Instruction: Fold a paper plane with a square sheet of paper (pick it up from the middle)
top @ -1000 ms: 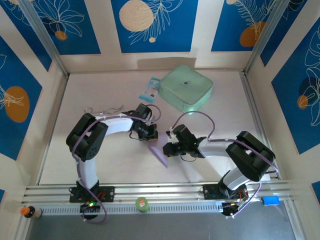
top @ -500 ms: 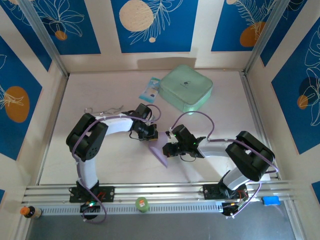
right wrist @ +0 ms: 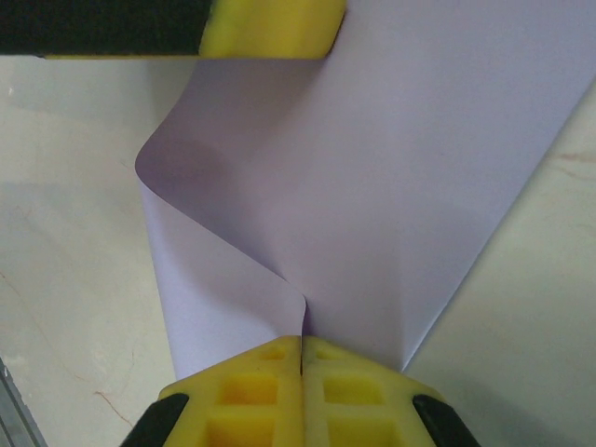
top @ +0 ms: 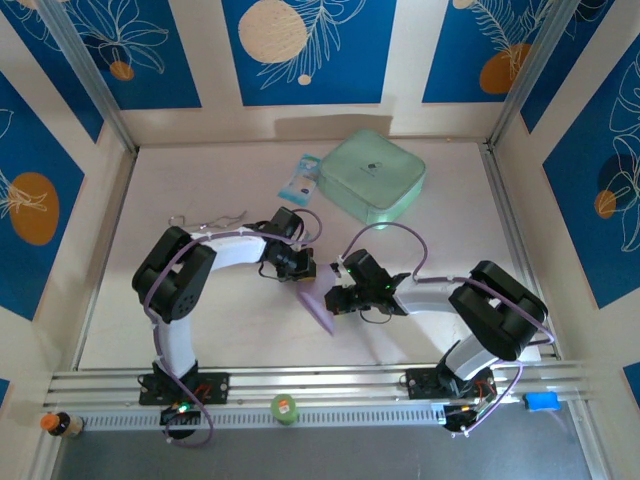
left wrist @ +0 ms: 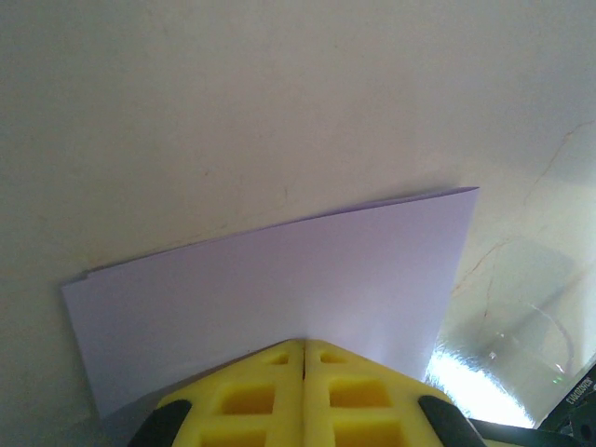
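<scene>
2 grippers hold the square sheet of paper near the table's centre. The right gripper has its jaws clamped on the sheet's 3 o'clock edge, and the left gripper is clamped on its 11 o'clock corner. The sheet buckles between them. Farther off, toward 12 o'clock, lie a blue-white packet and a mint-green case.

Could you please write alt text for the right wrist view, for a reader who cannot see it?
The right pincer, shut at the bottom edge, pinches a lavender paper sheet that bows in a loose fold above the pale table. At top left, the left pincer holds the sheet's far edge.
</scene>
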